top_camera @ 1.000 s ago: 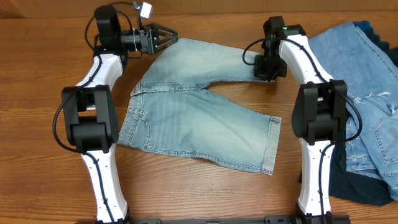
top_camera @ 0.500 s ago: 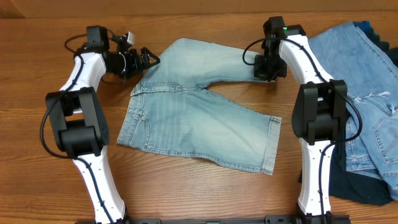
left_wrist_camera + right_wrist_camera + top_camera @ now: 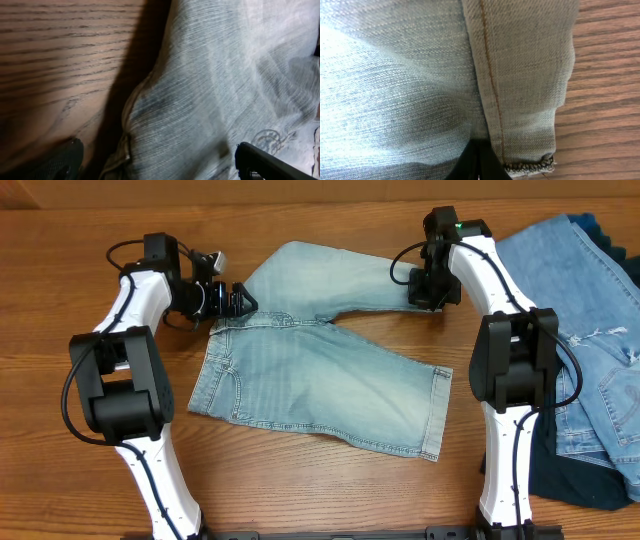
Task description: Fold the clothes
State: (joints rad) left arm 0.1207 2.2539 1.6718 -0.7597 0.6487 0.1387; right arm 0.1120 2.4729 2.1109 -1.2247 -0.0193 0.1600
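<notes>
The pale light-blue denim shorts (image 3: 310,370) lie spread flat mid-table, one leg reaching to the back right, the other to the front right. My left gripper (image 3: 240,300) is open at the waistband's back left corner. In the left wrist view (image 3: 160,162) its fingers stand wide apart with the shorts' edge (image 3: 200,100) between them. My right gripper (image 3: 425,292) is shut on the stitched hem of the back leg. In the right wrist view its closed gripper (image 3: 479,162) pinches the denim beside the hem seam (image 3: 520,75).
A pile of other clothes lies at the right edge: mid-blue ripped jeans (image 3: 585,300) on top, and a dark navy garment (image 3: 560,475) under them at the front. Bare wood table (image 3: 80,240) surrounds the shorts.
My left gripper has moved from the back of the table down and left to the shorts' waistband corner. The right gripper and the shorts have not moved.
</notes>
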